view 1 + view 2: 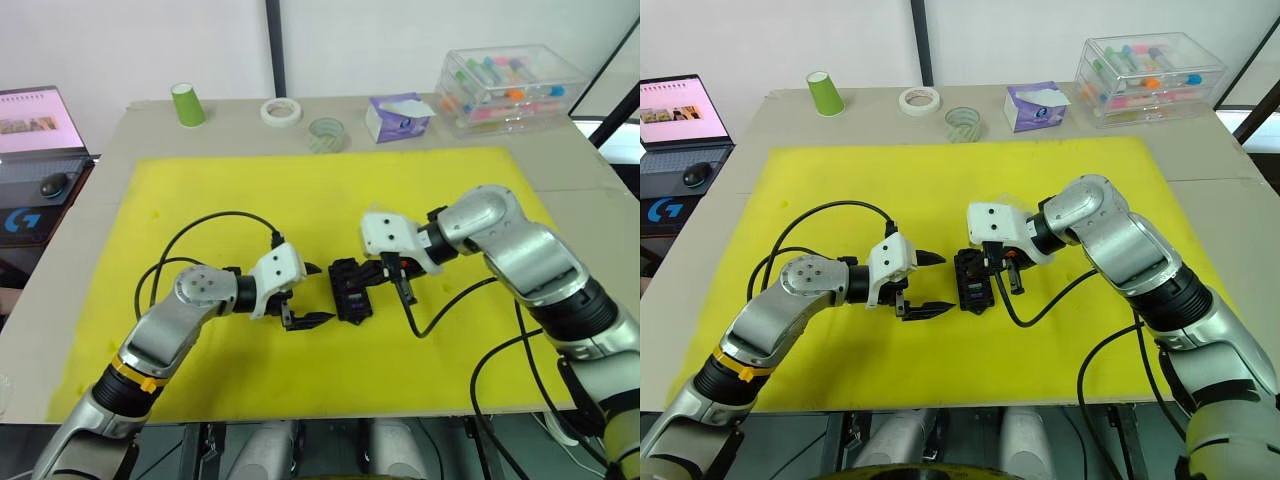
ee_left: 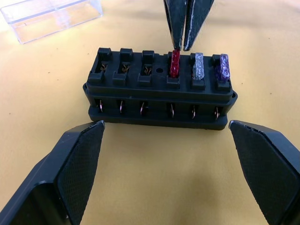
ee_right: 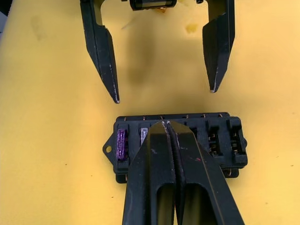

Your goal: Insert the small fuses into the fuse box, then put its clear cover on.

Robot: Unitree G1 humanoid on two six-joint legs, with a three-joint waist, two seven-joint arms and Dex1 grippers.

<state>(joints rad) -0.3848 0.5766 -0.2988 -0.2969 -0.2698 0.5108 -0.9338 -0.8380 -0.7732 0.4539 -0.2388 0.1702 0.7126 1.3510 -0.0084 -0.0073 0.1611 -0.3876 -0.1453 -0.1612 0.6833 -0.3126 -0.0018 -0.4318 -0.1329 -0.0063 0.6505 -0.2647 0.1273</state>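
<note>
Spread wide, the left gripper (image 1: 308,294) sits at lower centre of the head view, its two black fingers (image 2: 75,173) released and flanking the fuse box (image 1: 350,290) without touching it. Just to its right, the black fuse box rests on the yellow mat (image 1: 200,190) near the middle of the frame. Three slots at one end stand bare; the other three hold a red fuse (image 2: 175,63), a grey fuse (image 2: 198,65) and a purple fuse (image 2: 223,68), side by side. Further right, the right gripper (image 1: 400,281) meets the box from the opposite side, its fingers (image 2: 185,23) clenched together with their tips on the red fuse's top. In the left wrist view's upper left corner, the clear cover (image 2: 51,16) lies on the mat, apart from the box. Along the surface's far edge stand a green cup (image 1: 187,104), two tape rolls (image 1: 281,111), a tissue pack (image 1: 397,117) and a clear drawer box (image 1: 510,87).
</note>
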